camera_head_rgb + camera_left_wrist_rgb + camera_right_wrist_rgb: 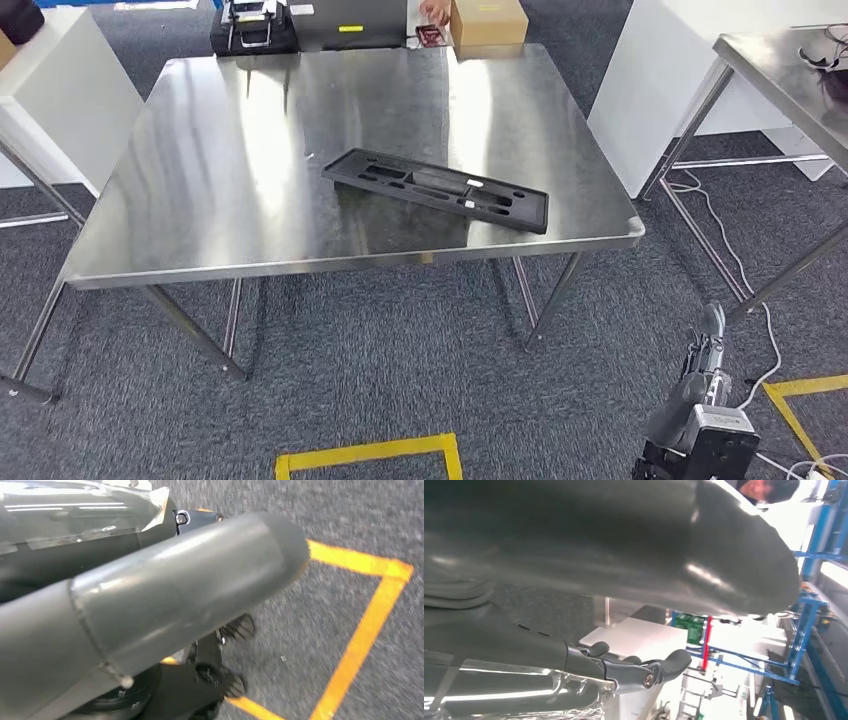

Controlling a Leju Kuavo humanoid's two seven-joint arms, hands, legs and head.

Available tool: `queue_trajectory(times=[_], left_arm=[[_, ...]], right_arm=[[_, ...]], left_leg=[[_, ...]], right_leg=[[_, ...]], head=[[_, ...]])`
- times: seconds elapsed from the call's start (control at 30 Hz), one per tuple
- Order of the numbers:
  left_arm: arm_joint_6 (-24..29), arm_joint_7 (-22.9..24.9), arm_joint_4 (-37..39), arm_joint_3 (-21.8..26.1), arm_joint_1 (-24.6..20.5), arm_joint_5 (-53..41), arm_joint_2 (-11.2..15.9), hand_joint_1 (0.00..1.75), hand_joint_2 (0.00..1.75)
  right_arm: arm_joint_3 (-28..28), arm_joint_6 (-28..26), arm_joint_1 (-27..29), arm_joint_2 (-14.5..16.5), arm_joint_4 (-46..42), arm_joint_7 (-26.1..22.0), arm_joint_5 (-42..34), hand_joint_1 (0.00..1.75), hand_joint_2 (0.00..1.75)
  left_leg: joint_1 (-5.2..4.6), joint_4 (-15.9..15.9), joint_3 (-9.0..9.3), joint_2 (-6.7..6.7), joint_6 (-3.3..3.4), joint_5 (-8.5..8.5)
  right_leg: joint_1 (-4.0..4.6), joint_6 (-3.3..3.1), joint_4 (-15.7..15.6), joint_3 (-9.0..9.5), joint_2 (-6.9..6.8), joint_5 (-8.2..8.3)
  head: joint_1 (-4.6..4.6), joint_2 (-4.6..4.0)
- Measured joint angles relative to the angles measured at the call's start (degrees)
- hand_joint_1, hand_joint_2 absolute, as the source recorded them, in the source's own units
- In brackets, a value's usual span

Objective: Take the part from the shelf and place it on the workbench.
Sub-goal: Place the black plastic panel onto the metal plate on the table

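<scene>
Hanging low at the lower right of the head view, the right hand [703, 385] points its dark fingers up over grey carpet and holds nothing, the fingers lying loosely apart. Ahead stands the stainless-steel workbench [250, 150], and on it, toward its near right part, lies the flat black moulded plastic part with recessed pockets [436, 188], set at an angle to the near edge and well apart from the hand. At the far edge of the bench sit a black case with a metal handle [253, 30] and a brown cardboard box [488, 22], with a person's hand [434, 12] just beside the box. A second steel table [790, 75] stands to the right, and yellow tape lines [368, 452] mark the carpet near the robot.

From the left wrist view, the left hand's [165, 600] thick grey thumb stretches across the picture above grey carpet and yellow tape [357, 640]; I cannot tell how its fingers lie.

From the right wrist view, the right hand's dark fingers [644, 670] stretch out with nothing between them and the thumb, a blue metal rack [799, 630] beyond.
</scene>
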Motion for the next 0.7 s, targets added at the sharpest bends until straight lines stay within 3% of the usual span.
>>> queue_trajectory(times=[0.07, 0.1, 0.13, 0.17, 0.23, 0.3, 0.33, 0.4, 0.43, 0.47, 0.53, 0.57, 0.6, 0.63, 0.67, 0.7], left_arm=[[-0.05, 0.24, 0.0, -0.06, -0.03, -0.24, 0.04, 0.0, 0.0], [-0.1, 0.39, 0.0, -0.11, -0.02, -0.4, 0.06, 0.0, 0.0], [-0.16, 0.5, 0.0, -0.17, -0.01, -0.63, 0.07, 0.0, 0.0], [-0.26, 0.56, 0.0, -0.22, -0.01, -0.81, 0.07, 0.0, 0.0], [-0.49, 0.57, 0.0, -0.36, 0.02, -1.27, 0.08, 0.0, 0.0], [-0.83, 0.48, 0.0, -0.65, 0.07, -1.61, 0.09, 0.0, 0.0], [-1.06, 0.39, 0.01, -0.86, 0.11, -1.75, 0.1, 0.0, 0.0], [-1.74, 0.24, 0.02, -1.21, 0.27, -1.88, 0.14, 0.0, 0.0], [-2.06, 0.17, 0.03, -1.34, 0.39, -1.9, 0.18, 0.0, 0.0], [-2.3, 0.12, 0.04, -1.43, 0.53, -1.9, 0.21, 0.0, 0.0], [-2.45, 0.05, 0.09, -1.53, 0.74, -1.89, 0.24, 0.0, 0.0], [-2.48, 0.03, 0.1, -1.57, 0.79, -1.89, 0.25, 0.0, 0.0], [-2.5, 0.03, 0.11, -1.6, 0.82, -1.89, 0.26, 0.0, 0.0], [-2.52, 0.02, 0.11, -1.61, 0.82, -1.89, 0.28, 0.0, 0.0], [-2.54, 0.02, 0.11, -1.61, 0.82, -1.89, 0.31, 0.0, 0.0], [-2.55, 0.02, 0.11, -1.61, 0.81, -1.89, 0.34, 0.0, 0.0]], right_arm=[[-0.39, -0.08, -0.14, -0.01, 0.47, 0.07, -0.15, 0.0, 0.0], [-0.56, -0.14, -0.21, -0.02, 0.7, 0.08, -0.31, 0.0, 0.0], [-0.75, -0.22, -0.24, -0.05, 0.93, 0.08, -0.48, 0.0, 0.0], [-0.94, -0.35, -0.25, -0.08, 1.13, 0.07, -0.71, 0.0, 0.0], [-1.33, -0.69, -0.15, -0.14, 1.42, -0.17, -1.32, 0.0, 0.0], [-1.55, -1.04, 0.05, -0.16, 1.58, -0.76, -1.95, 0.0, 0.0], [-1.61, -1.2, 0.22, -0.17, 1.67, -1.11, -2.21, 0.0, 0.0], [-1.78, -1.59, 0.77, -0.22, 1.89, -1.69, -2.64, 0.0, 0.0], [-1.88, -1.82, 1.05, -0.26, 2.03, -1.93, -2.82, 0.0, 0.0], [-1.98, -2.06, 1.3, -0.28, 2.16, -2.09, -2.98, 0.0, 0.0], [-2.09, -2.34, 1.58, -0.32, 2.35, -2.27, -3.17, 0.0, 0.0], [-2.14, -2.4, 1.7, -0.33, 2.44, -2.32, -3.22, 0.0, 0.0], [-2.19, -2.43, 1.81, -0.35, 2.52, -2.36, -3.24, 0.0, 0.0], [-2.23, -2.46, 1.9, -0.36, 2.63, -2.39, -3.24, 0.0, 0.0], [-2.27, -2.48, 1.97, -0.38, 2.73, -2.41, -3.24, 0.0, 0.0], [-2.31, -2.5, 2.03, -0.4, 2.8, -2.44, -3.24, 0.0, 0.0]], left_leg=[[-0.29, 0.07, -1.75, 0.2, 0.66, 1.36], [-0.47, 0.11, -2.67, 0.27, 0.79, 2.07], [-0.65, 0.17, -3.49, 0.33, 0.85, 2.79], [-0.82, 0.22, -4.31, 0.36, 0.86, 3.48], [-1.13, 0.37, -5.69, 0.36, 0.73, 4.82], [-1.47, 0.64, -6.78, 0.37, 0.34, 5.96], [-1.55, 0.75, -7.16, 0.42, 0.08, 6.5], [-1.51, 0.8, -7.69, 0.53, -0.51, 7.43], [-1.35, 1.08, -8.02, 0.47, -0.86, 7.14], [-1.16, 1.97, -8.47, 0.38, -1.24, 5.76], [-0.69, 6.92, -9.95, 0.14, -2.09, -0.05], [-0.44, 10.59, -10.73, 0.08, -2.5, -3.09], [-0.15, 14.22, -11.26, 0.05, -2.89, -4.96], [0.18, 16.84, -11.26, 0.05, -3.23, -5.29], [0.52, 17.83, -10.49, 0.06, -3.53, -4.22], [0.85, 16.88, -8.75, 0.07, -3.79, -2.47]], right_leg=[[0.16, -0.94, 7.18, -2.06, 0.09, -5.37], [0.26, -0.96, 10.54, -2.49, 0.11, -6.92], [0.35, -0.69, 12.54, -2.19, 0.12, -7.24], [0.49, -0.26, 12.7, -0.95, 0.13, -6.49], [0.73, 0.18, 7.32, 4.28, 0.13, -4.33], [1.15, -0.39, -1.06, 10.14, 0.14, -4.32], [1.37, -0.75, -3.88, 11.61, 0.16, -4.85], [1.48, -1.44, -5.68, 11.72, 0.16, -5.14], [1.32, -1.89, -5.74, 11.25, 0.09, -4.77], [1.1, -2.53, -5.77, 10.83, 0.0, -4.23], [0.81, -3.51, -5.82, 9.57, -0.15, -2.9], [0.79, -3.74, -5.8, 8.82, -0.18, -2.23], [0.77, -3.68, -5.76, 8.11, -0.22, -1.53], [0.72, -3.51, -5.7, 7.36, -0.29, -0.86], [0.62, -3.25, -5.56, 6.6, -0.34, -0.23], [0.45, -2.9, -5.32, 5.83, -0.37, 0.32]], head=[[0.25, 0.0], [0.27, 0.0], [0.27, 0.0], [0.28, 0.0], [0.29, 0.0], [0.23, 0.0], [0.2, 0.0], [0.16, 0.0], [0.17, 0.0], [0.14, 0.0], [-0.05, 0.0], [-0.12, 0.0], [-0.17, 0.0], [-0.16, 0.0], [-0.16, 0.0], [-0.16, 0.0]])
